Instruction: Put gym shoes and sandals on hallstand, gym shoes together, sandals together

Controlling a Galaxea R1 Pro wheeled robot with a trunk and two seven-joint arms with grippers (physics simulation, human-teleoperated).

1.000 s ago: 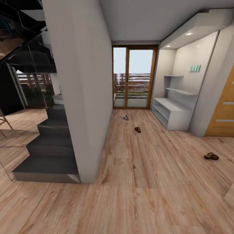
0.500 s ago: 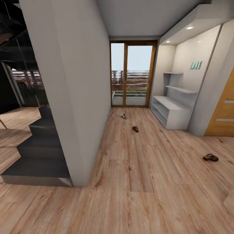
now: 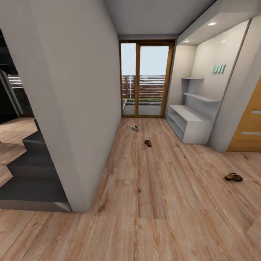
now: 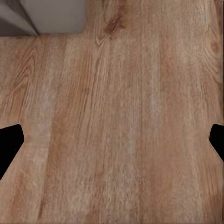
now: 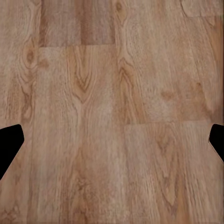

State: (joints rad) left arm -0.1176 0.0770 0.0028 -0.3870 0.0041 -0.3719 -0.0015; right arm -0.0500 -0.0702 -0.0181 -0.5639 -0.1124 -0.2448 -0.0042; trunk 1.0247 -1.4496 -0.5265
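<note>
Both my grippers, left (image 4: 112,140) and right (image 5: 112,140), hang spread and empty over corridor floor (image 3: 163,203). Sandals (image 3: 148,143) (image 3: 233,177) and one gym shoe (image 3: 135,128) lie ahead near the hallstand (image 3: 190,125). Sandals judged thin, light, flexible: pinch across the sole edges.

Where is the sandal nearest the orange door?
In the head view, that sandal lies on the corridor floor at right, in front of the orange door.
</note>
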